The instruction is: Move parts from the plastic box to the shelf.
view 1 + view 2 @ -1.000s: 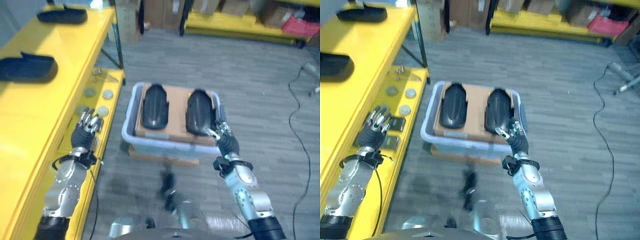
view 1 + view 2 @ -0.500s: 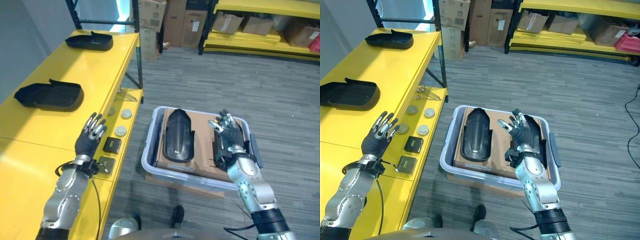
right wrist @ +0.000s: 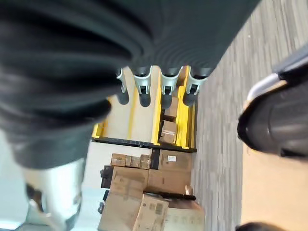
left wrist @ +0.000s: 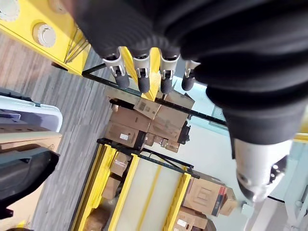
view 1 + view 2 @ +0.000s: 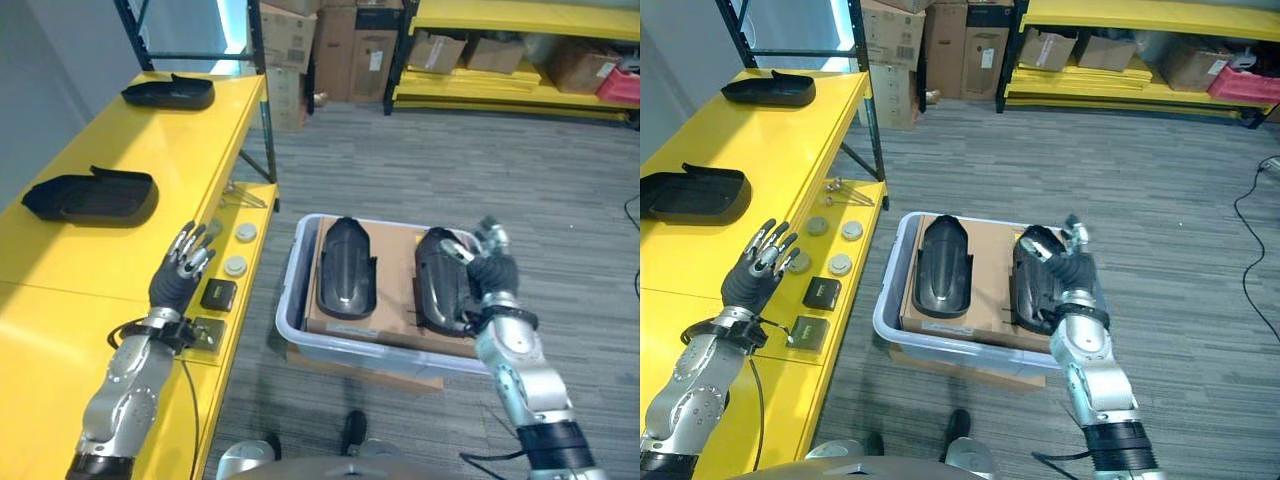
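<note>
Fingers of the right hand (image 5: 1076,268) are spread straight, holding nothing, its palm beside the right black part (image 5: 1037,278); that part lies on cardboard (image 5: 986,285) inside the plastic box (image 5: 892,290), on the thumb side of the hand; the left black part (image 5: 941,265) lies beside it in the same box; the left hand (image 5: 757,274) hovers with fingers straight and apart over the yellow shelf (image 5: 700,240); two more black parts (image 5: 690,193) (image 5: 768,90) rest on that shelf, well past its fingertips.
</note>
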You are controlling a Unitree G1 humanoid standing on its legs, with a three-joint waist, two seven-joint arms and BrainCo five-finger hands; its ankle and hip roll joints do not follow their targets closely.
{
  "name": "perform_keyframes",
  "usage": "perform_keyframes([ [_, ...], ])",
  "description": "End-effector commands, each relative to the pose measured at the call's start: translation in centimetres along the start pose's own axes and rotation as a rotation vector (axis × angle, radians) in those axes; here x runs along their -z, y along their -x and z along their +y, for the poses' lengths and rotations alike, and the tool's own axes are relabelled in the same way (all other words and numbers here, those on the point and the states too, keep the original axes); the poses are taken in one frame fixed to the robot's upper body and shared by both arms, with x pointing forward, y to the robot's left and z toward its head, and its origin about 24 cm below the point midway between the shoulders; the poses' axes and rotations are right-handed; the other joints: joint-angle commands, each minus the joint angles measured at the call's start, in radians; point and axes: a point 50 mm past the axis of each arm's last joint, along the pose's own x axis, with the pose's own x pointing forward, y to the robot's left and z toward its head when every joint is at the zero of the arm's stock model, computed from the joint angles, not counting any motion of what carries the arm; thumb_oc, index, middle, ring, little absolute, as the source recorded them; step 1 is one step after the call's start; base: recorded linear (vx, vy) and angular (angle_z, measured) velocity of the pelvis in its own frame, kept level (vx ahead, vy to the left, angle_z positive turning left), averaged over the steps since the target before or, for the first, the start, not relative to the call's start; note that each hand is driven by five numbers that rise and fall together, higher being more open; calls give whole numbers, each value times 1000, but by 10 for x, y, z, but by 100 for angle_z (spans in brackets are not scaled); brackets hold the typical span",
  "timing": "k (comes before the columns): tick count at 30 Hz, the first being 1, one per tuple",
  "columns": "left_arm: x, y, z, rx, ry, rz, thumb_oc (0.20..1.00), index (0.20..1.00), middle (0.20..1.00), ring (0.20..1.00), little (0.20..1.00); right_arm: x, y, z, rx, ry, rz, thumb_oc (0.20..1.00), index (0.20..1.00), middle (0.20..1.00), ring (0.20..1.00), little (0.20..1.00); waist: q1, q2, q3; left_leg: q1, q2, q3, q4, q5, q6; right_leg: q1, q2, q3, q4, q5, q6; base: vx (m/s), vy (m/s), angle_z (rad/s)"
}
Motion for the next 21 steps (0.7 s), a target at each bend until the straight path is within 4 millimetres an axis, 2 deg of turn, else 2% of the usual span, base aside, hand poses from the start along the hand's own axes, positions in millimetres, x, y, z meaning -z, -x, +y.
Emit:
perform_keyframes([
  [1, -32, -14, -24, 147, 15, -164, 1000, 1000, 1000, 1000, 1000, -42, -26, -17, 151, 128, -235, 1000, 1000, 1000, 1000, 1000, 20, 24, 31, -124, 40, 14, 45, 20, -15, 33, -53, -35, 59, -127, 76, -137, 16, -1],
  [6, -53, -34, -47, 260, 29, -282, 1000, 1000, 1000, 1000, 1000, -68, -69, -43, 374, 192, -312, 1000, 1000, 1000, 1000, 1000, 44, 44, 147, -262, 21, -37, 90, 32, -12, -59, -69, -48, 72, -110, 82, -267, -38, 1],
  [9, -55, -41, -56, 288, 7, -304, 1000, 1000, 1000, 1000, 1000, -72, -84, -61, 467, 173, -275, 1000, 1000, 1000, 1000, 1000, 55, 48, 203, -303, 13, -59, 102, 41, -11, -77, -72, -59, 71, -102, 83, -125, -72, 17],
  [15, -52, -46, -61, 303, -9, -308, 1000, 1000, 1000, 1000, 1000, -63, -96, -86, 582, 172, -173, 1000, 1000, 1000, 1000, 1000, 70, 65, 257, -329, 5, -76, 94, 55, -11, -85, -79, -77, 67, -100, 85, -49, -9, 12],
  [21, -50, -44, -60, 316, 1, -314, 1000, 1000, 1000, 1000, 1000, -57, -96, -95, 624, 209, -133, 1000, 1000, 1000, 1000, 1000, 68, 76, 271, -320, 3, -71, 74, 62, -11, -85, -85, -79, 68, -104, 84, -7, 31, 6],
])
